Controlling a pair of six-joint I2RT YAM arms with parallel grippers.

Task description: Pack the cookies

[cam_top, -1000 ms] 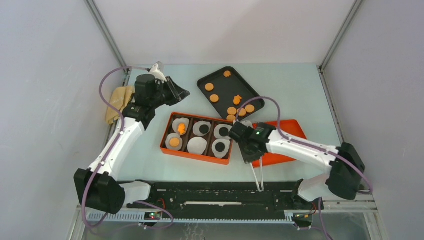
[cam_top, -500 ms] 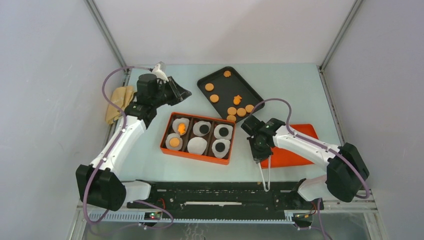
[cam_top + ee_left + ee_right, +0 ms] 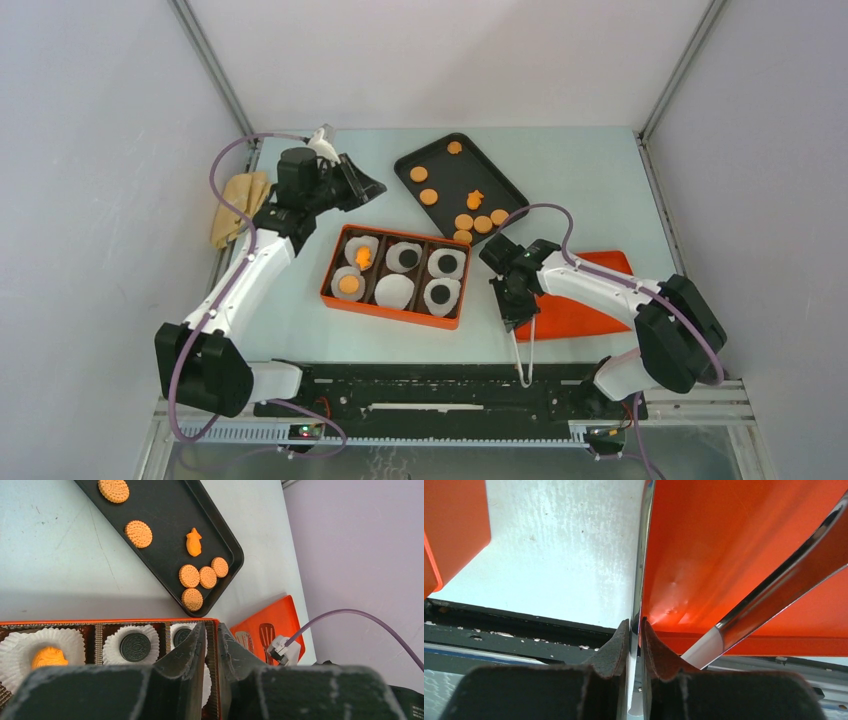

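Note:
Several round orange cookies (image 3: 463,220) and a fish-shaped one (image 3: 475,199) lie on the black tray (image 3: 445,172). The orange box (image 3: 395,310) holds white liners with a round orange cookie (image 3: 348,284), a fish (image 3: 363,257) and three dark ones (image 3: 408,258); one liner (image 3: 394,291) is bare. My left gripper (image 3: 372,186) (image 3: 211,626) hovers past the box's far side, its jaws a narrow gap apart with nothing between them. My right gripper (image 3: 513,318) (image 3: 635,622) is shut on one arm of the metal tongs (image 3: 524,355) (image 3: 642,555), at the left edge of the orange lid (image 3: 575,310).
A tan cloth (image 3: 235,205) lies at the table's left edge. The black rail (image 3: 430,385) runs along the near edge, and the tongs' end reaches over it. Grey walls close in the table on three sides.
My right arm has come down a little at the lid's left edge, carrying the tongs. The left gripper has shifted slightly to the right.

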